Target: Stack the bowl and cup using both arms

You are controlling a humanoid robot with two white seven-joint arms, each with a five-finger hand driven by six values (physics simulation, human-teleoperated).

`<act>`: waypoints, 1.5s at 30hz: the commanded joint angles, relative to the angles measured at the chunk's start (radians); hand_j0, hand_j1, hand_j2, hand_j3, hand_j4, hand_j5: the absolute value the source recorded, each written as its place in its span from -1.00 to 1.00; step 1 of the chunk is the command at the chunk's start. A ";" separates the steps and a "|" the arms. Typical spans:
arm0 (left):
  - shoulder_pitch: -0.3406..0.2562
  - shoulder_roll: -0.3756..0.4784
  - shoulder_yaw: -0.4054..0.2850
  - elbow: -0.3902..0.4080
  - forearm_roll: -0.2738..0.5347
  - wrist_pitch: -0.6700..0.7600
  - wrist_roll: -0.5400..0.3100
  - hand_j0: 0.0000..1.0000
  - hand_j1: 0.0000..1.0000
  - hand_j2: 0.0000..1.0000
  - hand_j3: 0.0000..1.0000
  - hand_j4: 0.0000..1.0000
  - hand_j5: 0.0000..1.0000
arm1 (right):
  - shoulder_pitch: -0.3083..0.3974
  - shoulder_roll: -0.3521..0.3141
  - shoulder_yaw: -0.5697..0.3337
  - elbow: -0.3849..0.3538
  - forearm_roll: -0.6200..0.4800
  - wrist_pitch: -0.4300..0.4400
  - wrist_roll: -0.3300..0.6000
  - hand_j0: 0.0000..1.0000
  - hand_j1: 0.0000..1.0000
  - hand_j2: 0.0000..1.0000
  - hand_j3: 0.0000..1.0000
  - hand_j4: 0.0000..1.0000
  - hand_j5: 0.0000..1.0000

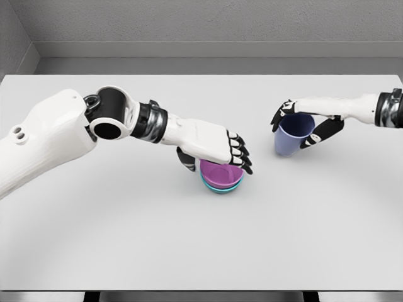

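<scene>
A magenta bowl (221,174) sits nested in a teal bowl (221,187) near the middle of the white table (201,239). My left hand (217,154) reaches over the pair from the left, its fingers (238,153) curled over the magenta bowl's right rim and the thumb behind its left side. Farther right stands a blue-grey cup (293,134), upright. My right hand (305,123) comes in from the right edge and wraps the cup, fingers at its left rim and thumb along its right side.
The table's back edge is separated from a grey wall (201,25) by a strip of floor. The left forearm (56,135) spans the table's left part.
</scene>
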 commanded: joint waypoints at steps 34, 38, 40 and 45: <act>0.801 0.159 1.151 0.081 0.312 0.003 0.000 1.00 1.00 1.00 1.00 1.00 1.00 | -0.035 -0.020 -0.007 -0.102 -0.007 0.004 -0.003 0.19 0.19 0.19 0.19 0.19 0.19; 0.805 0.156 1.151 0.115 0.298 0.003 0.000 1.00 1.00 1.00 1.00 1.00 1.00 | -0.035 -0.036 -0.020 -0.131 -0.007 0.005 -0.003 0.19 0.19 0.19 0.19 0.19 0.19; 0.807 0.156 1.151 0.115 0.298 0.003 0.000 1.00 1.00 1.00 1.00 1.00 1.00 | -0.034 -0.036 -0.020 -0.132 -0.007 0.005 -0.003 0.19 0.19 0.19 0.19 0.19 0.19; 0.807 0.156 1.151 0.117 0.298 0.003 0.000 1.00 1.00 1.00 1.00 1.00 1.00 | -0.035 -0.036 -0.034 -0.146 -0.007 0.008 -0.003 0.19 0.19 0.19 0.19 0.19 0.19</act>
